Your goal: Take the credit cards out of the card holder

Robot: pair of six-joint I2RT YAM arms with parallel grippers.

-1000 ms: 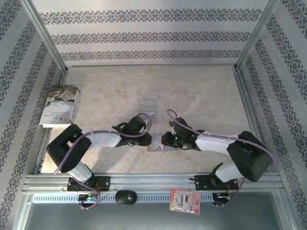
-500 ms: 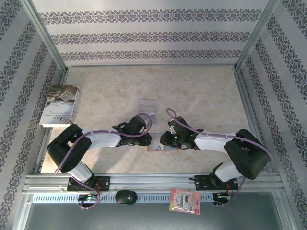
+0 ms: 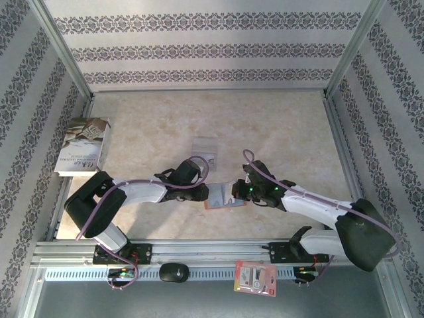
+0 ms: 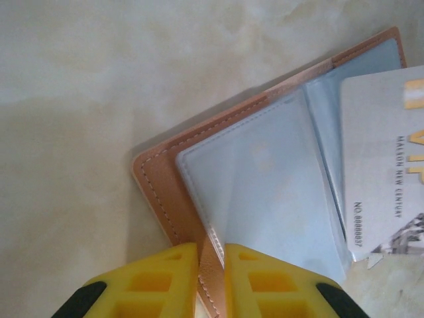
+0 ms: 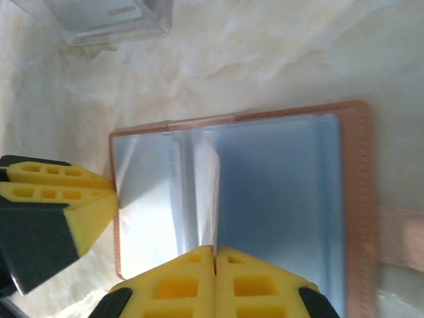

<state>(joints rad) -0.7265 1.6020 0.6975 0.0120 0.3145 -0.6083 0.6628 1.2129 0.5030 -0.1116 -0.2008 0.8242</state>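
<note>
Now, left gripper [image 4: 211,255]: clamps card holder [image 4: 258,165]
Right gripper [image 5: 215,255]: pinches credit card [image 4: 381,165]
Left wrist: card's lettering legible
Nearby: clear sleeve [image 5: 99,20]

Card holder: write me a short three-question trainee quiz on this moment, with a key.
1. True or false: the card holder is folded shut.
2. What is the right gripper shut on? A: a credit card. B: the clear sleeve. C: the book.
3. Fill in: the left gripper clamps the card holder's leather ____.
Key: 1 false, it is open with the grey-blue lining up; 2 A; 3 edge.
</note>
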